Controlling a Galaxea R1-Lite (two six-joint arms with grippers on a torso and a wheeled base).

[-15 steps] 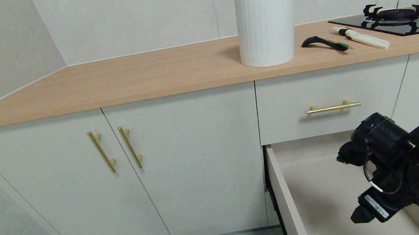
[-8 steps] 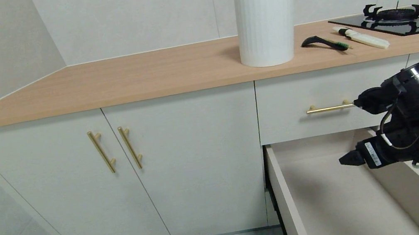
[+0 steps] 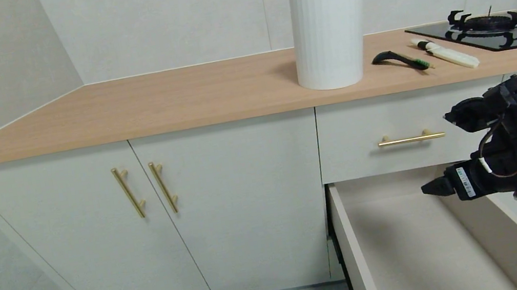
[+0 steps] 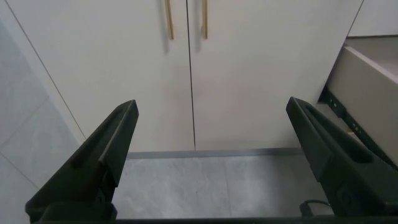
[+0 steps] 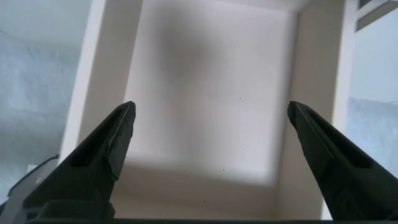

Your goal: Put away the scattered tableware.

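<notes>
Head camera looks forward and down across the countertop (image 3: 153, 99), the open drawer (image 3: 399, 247) at its lower right; right wrist camera peers straight down into that drawer, left wrist camera faces the cabinet doors (image 4: 249, 74) from low, close range.

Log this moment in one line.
drawer: open | right gripper: open, above drawer | left gripper: open, facing cabinet doors | black tool, white tool: on counter

On the countertop (image 3: 153, 99), a peeler (image 3: 399, 58) and a knife (image 3: 447, 53) lie between the canister (image 3: 330, 35) and the stove (image 3: 488, 23); the open drawer (image 3: 353, 254) sits below them.
</notes>
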